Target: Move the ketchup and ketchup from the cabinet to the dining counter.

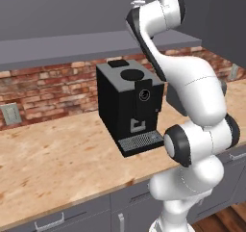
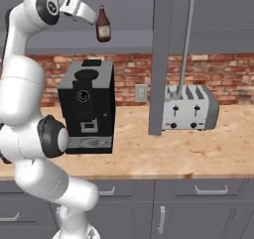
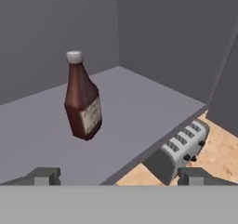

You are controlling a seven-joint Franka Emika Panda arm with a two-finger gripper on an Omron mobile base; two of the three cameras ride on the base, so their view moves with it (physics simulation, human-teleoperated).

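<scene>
Ketchup (image 3: 83,102) upright on the cabinet shelf (image 3: 139,107), just ahead of your gripper (image 3: 118,175).
You see the jaws wide apart and holding nothing; toaster (image 2: 190,108) and coffee machine (image 2: 88,106) stand on the table (image 2: 149,153) below.

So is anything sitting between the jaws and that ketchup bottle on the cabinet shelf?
Nothing visible. In the hand view the ketchup bottle stands upright on the bare grey cabinet shelf ahead of the open gripper, with only empty shelf between them.

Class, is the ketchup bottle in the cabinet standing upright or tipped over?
Upright: the ketchup bottle stands on its base on the cabinet shelf, cap uppermost.
</scene>
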